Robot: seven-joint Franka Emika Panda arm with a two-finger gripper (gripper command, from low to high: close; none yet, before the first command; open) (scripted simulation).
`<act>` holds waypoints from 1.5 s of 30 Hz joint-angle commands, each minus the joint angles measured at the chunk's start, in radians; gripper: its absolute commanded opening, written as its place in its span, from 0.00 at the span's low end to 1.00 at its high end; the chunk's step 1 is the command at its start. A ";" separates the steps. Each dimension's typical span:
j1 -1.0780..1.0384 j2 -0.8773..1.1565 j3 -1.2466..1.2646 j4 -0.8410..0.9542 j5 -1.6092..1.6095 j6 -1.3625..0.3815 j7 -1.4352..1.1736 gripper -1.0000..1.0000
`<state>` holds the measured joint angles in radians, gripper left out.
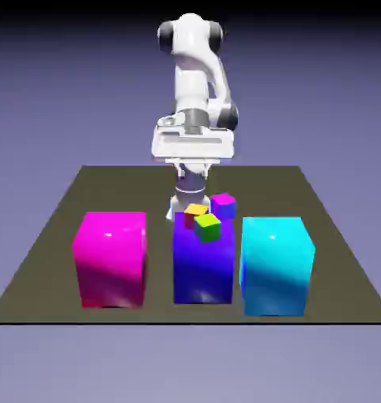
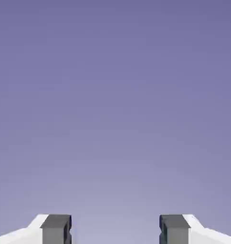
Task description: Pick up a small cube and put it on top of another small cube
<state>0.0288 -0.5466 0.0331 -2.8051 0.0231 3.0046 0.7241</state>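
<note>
the dark table [image 1: 60, 228] carried three large blocks in a row along its near edge: a magenta block [image 1: 111, 258] toward the exterior view's left, a blue-violet block [image 1: 201, 268] in the middle, and a cyan block [image 1: 276, 265] toward the exterior view's right. none of them was a container, and nothing could be seen held inside anything.

the small cubes sat clustered behind the middle block. a green cube [image 1: 208, 227] showed at the top back edge of the blue-violet block, tilted; whether it rested on that block or on the table behind it could not be told. a yellow cube [image 1: 196, 211] lay just beside it, touching or nearly so, and a small purple cube [image 1: 223, 205] stood a little farther back toward the exterior view's right. no small cube was stacked on another.

the white arm [image 1: 195, 86] rose behind the cluster. in the hand view the gripper [image 2: 115, 229] stood with its two grey fingers [image 2: 56, 229] spread wide apart, nothing between them, only plain backdrop ahead.

narrow gaps separated the three large blocks. the table's left and right flanks and its far corners lay bare, and the space above the blocks was free.
</note>
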 commanded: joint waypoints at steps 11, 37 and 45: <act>0.394 0.287 0.226 0.102 0.163 -0.235 0.452 0.50; 0.553 0.585 0.160 -0.016 0.322 -0.265 0.698 0.00; 0.598 0.518 0.100 0.127 0.325 -0.484 0.494 0.00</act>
<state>0.6147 -0.0283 0.1323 -2.6777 0.3492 2.5212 1.2166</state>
